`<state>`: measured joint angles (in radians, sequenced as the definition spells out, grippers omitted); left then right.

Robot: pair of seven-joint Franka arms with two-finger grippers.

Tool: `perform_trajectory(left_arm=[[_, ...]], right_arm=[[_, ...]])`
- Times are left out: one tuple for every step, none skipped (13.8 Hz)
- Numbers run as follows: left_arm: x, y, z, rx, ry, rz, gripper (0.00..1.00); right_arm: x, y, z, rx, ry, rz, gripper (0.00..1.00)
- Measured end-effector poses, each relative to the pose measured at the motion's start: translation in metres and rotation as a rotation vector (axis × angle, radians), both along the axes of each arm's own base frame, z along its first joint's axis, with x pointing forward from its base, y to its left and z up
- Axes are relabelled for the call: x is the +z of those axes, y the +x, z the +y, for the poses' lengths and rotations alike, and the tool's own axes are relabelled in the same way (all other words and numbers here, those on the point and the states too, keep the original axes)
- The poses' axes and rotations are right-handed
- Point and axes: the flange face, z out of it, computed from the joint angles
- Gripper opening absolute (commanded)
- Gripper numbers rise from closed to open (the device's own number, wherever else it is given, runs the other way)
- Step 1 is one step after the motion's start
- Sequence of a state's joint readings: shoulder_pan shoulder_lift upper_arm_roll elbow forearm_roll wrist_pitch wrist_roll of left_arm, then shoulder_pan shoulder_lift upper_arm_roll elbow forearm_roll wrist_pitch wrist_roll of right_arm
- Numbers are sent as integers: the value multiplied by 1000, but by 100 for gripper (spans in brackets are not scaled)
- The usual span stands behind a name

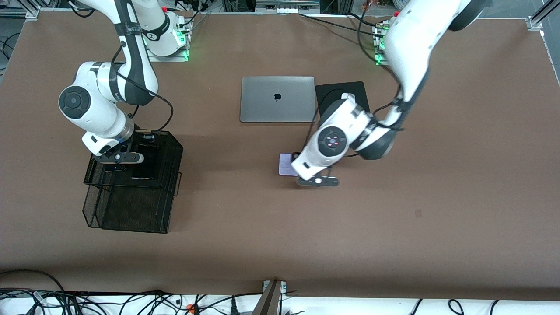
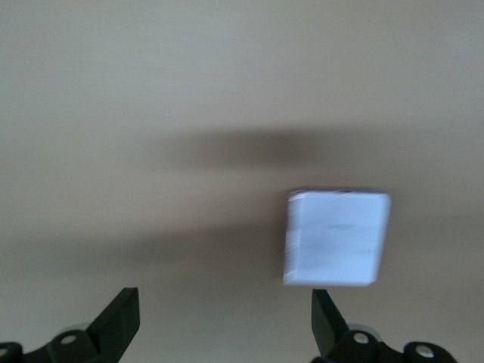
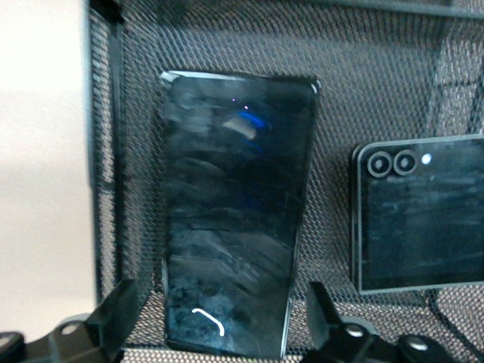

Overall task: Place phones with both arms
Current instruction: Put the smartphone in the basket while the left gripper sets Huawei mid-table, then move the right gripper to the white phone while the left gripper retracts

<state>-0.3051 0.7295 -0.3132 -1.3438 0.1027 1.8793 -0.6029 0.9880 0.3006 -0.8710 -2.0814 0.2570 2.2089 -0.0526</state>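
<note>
The left gripper [image 1: 318,180] hangs low over the bare table with its jaws spread wide and nothing between them. The pale phone [image 1: 286,164] lies flat on the table just beside it, off toward the right arm's end and not under the gripper's centre. In the left wrist view the pale phone [image 2: 336,237] sits ahead of one of the left fingertips [image 2: 324,311] instead of midway between the two, so I judge the next reach needs a sideways shift before any descent. The phone is nearly square; its slightly longer side seems to run along the line from the robots' bases to the front camera, though that is hard to tell. The left arm is plainly the nearer one to it.

The right gripper [image 1: 117,158] is over the upper tier of the black mesh tray [image 1: 131,205], also opened wide and empty. Just under it the long black phone [image 3: 231,215] rests on the mesh, its long axis pointing straight away from the jaws, which stand either side of its near end without touching it. The small black phone [image 3: 420,212] lies beside it in the same tier, cameras toward the long one.
</note>
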Motion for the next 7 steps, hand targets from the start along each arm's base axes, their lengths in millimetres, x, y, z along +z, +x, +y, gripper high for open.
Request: perform_trajectory(left_arm=[[26,9,28,18,45,-8,100],[49,20,57,46,74,-27,100],[73,32,88,83,81,-54,100],[95,43,117,96,73,-84,100],[115,53,147,68,60,-111,100],[132,59,177,17,49,-127,100],[144,62,207,-34,48,-117,100]], right_arm=[[8,4,4,7,4,3,100],[19,8,9,14,10,15,100],[36,14,16,25,18,29,100],[56,20,24,37,25,39,100],[77,25,33,47,32,42,100],[96,29,44,50,36,39,100],[111,31,59,41,37,35,100]])
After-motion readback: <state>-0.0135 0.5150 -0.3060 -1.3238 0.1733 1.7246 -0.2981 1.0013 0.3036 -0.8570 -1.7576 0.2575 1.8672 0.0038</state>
